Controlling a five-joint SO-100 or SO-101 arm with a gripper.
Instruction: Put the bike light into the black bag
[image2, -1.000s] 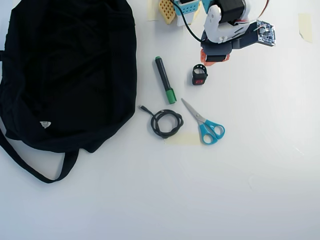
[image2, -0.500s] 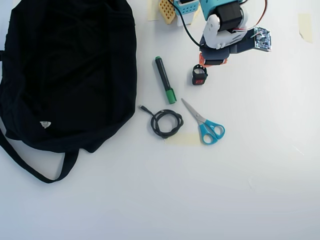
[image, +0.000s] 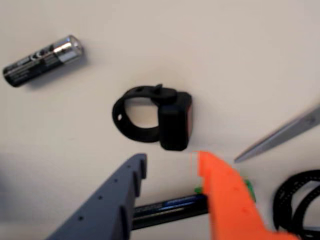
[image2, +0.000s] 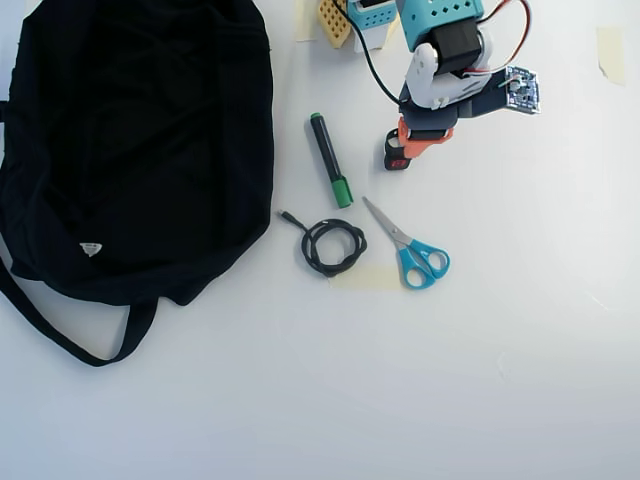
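Here the gripper (image: 170, 162) hangs open over the bike light (image: 174, 121) near the desk's far edge, untouched. Best to straddle the boxy body, not the loop, then carry it to the black bag (image2: 130, 150).

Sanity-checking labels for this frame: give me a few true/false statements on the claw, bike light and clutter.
1. The claw is open and empty. True.
2. The bike light is already in the black bag. False: it lies on the table beside the claw.
3. A battery lies near the light in the wrist view. True.
4. The scissors have red handles. False: blue.
5. The green-capped marker rests on the bag. False: on the table, right of it in the overhead view.
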